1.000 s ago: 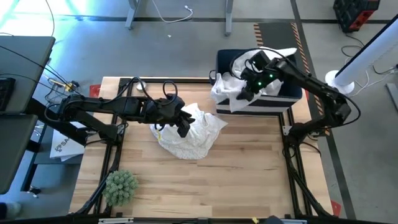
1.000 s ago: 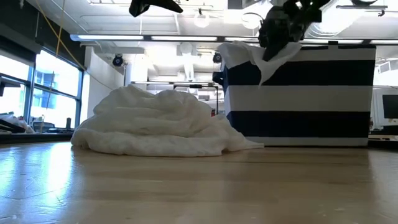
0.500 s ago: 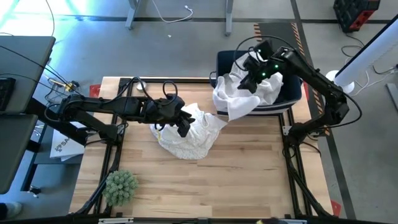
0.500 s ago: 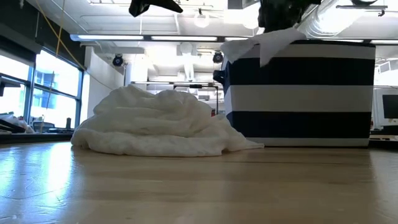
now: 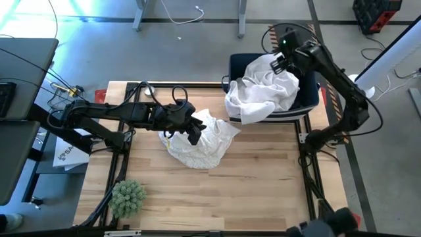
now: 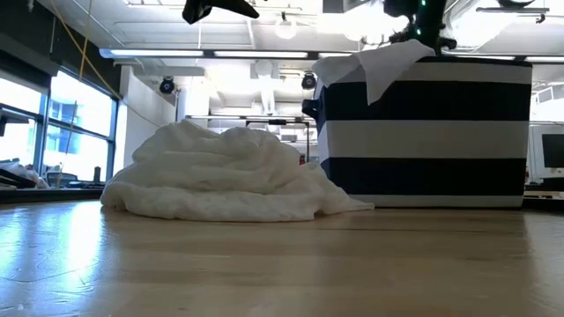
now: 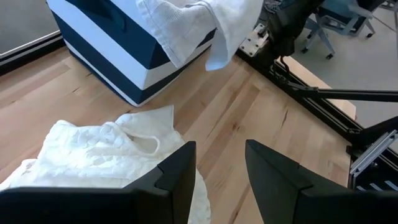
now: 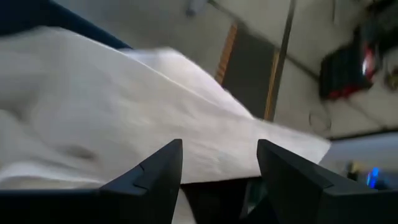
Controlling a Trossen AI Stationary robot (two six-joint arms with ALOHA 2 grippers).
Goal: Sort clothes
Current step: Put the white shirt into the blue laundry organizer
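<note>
A crumpled white garment point(image 5: 197, 141) lies in a heap on the table's middle point(image 6: 220, 176). My left gripper point(image 5: 194, 135) hovers above it, open and empty point(image 7: 219, 149). A second white garment point(image 5: 263, 89) lies on top of the navy-and-white striped bin point(image 6: 441, 132) at the table's far right. One flap hangs over the bin's near-left rim point(image 6: 379, 70). My right gripper point(image 5: 279, 62) stands over the bin's far part, above this garment, open and empty point(image 8: 217, 149). No black or navy garment shows.
A green spiky plant point(image 5: 127, 197) stands at the table's near left corner. The bin point(image 5: 311, 99) stands near the table's far right corner. Bare wood point(image 5: 217, 191) lies between the heap and the near edge.
My right gripper has gone up and toward the far edge over the bin, leaving the white garment behind. The garment no longer hangs from the gripper. It now lies spread on the bin with a flap over the rim.
</note>
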